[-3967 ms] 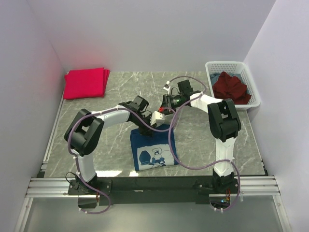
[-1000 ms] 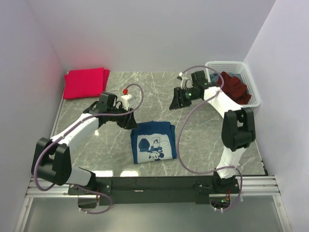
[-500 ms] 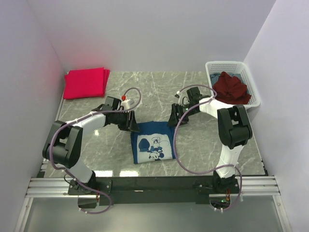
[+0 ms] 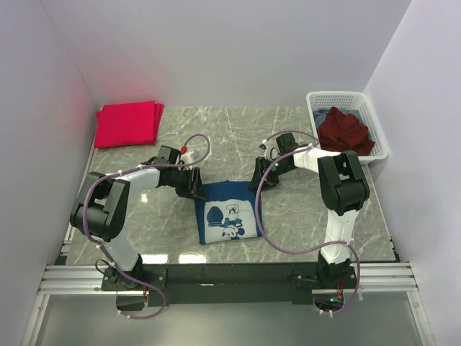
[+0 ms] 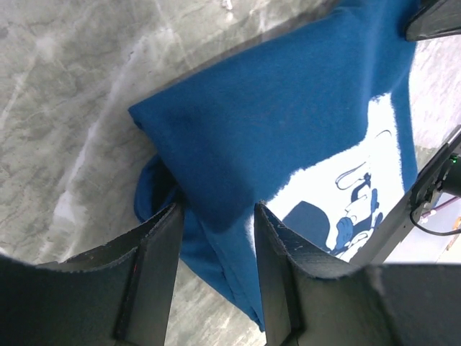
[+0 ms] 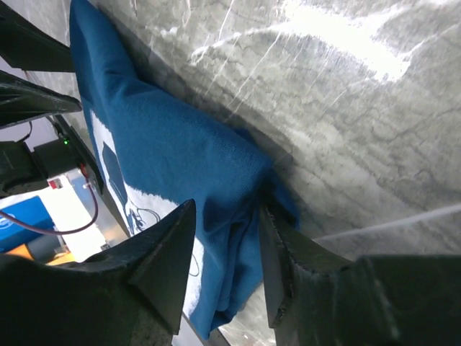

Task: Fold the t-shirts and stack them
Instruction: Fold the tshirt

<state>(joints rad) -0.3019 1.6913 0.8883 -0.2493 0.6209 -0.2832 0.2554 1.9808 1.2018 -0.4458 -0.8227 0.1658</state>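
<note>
My left gripper [image 5: 216, 216] has its jaws apart, straddling the far left corner of the folded navy blue cloth t-shirt with the white cartoon print [image 5: 302, 115]. My right gripper [image 6: 227, 209] is parted the same way over the far right corner. The shirt lies mid-table on the grey marble tabletop [image 4: 216, 130], well apart from the stack of folded pinkish-red t-shirts [image 4: 128, 122]. I cannot quite tell whether my fingers reach under every layer. Pinching only the top ply would spill the fold open, and uneven lifting would skew it.
</note>
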